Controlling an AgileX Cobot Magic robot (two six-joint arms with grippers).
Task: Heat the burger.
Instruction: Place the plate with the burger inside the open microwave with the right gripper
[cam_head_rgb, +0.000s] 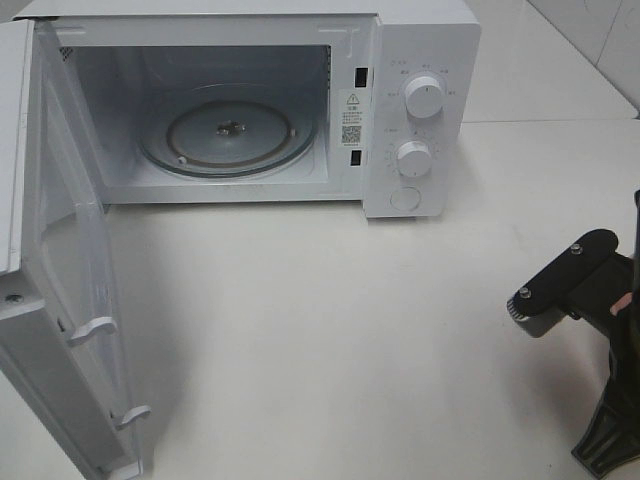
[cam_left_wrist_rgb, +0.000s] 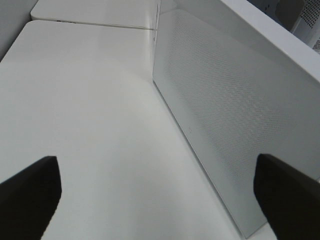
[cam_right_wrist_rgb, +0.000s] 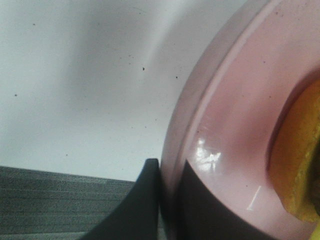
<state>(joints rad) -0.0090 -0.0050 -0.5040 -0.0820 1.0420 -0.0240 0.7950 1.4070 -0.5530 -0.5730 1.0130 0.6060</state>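
Over the worktop's right side, the right gripper (cam_right_wrist_rgb: 161, 200) pinches the rim of the pink plate (cam_right_wrist_rgb: 235, 115), with the burger (cam_right_wrist_rgb: 300, 160) aboard. The open microwave (cam_head_rgb: 450, 180) lies far-left of it. The left gripper (cam_left_wrist_rgb: 155, 167) gapes empty beside the door (cam_left_wrist_rgb: 235, 115).

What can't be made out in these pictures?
Burger: right wrist view, only part of the orange-brown bun and a bit of yellow; the frame edge cuts the rest.
Pink plate: same view, partly cut off; right claw grips its rim.
Neither appears in the high view; only part of the right arm does.
Microwave dial markings: high view, too small to read.
Left claw: left wrist view, only fingertips show.
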